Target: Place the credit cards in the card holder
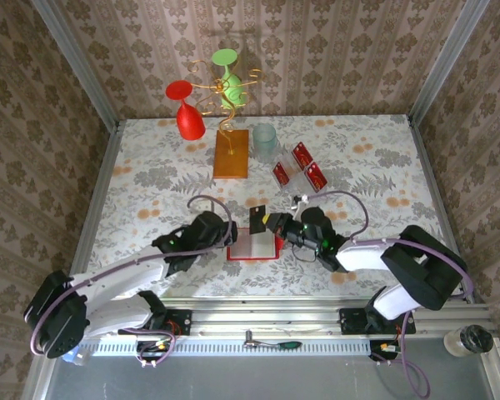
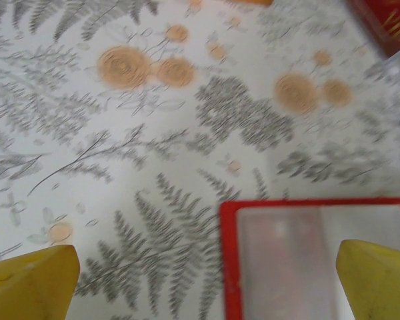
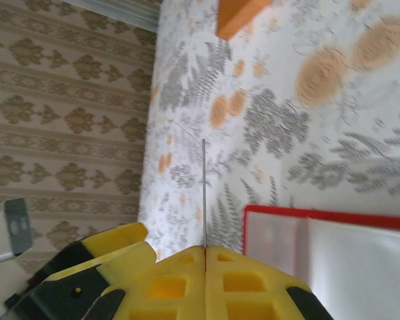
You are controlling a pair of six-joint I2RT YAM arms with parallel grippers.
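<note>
The left arm [image 1: 108, 287] is lying low and long from the near edge of the table [image 1: 150, 167], reaching in toward the middle. Its left claw [image 1: 229, 237] is standing wide open, with one yellow finger [image 2: 27, 280] over the cloth and the other over the card holder [image 1: 254, 247].

The right arm [image 1: 400, 258] is bending in from the other side. Its right claw [image 3: 205, 250] is pinching one thin card [image 3: 204, 193] and holding it up roughly flat, just by the far side of the holder.

The holder is lying open and flat between the two claws.

Farther back, three more red cards [image 1: 302, 155] are sitting in a clear stand [image 1: 293, 171].
</note>
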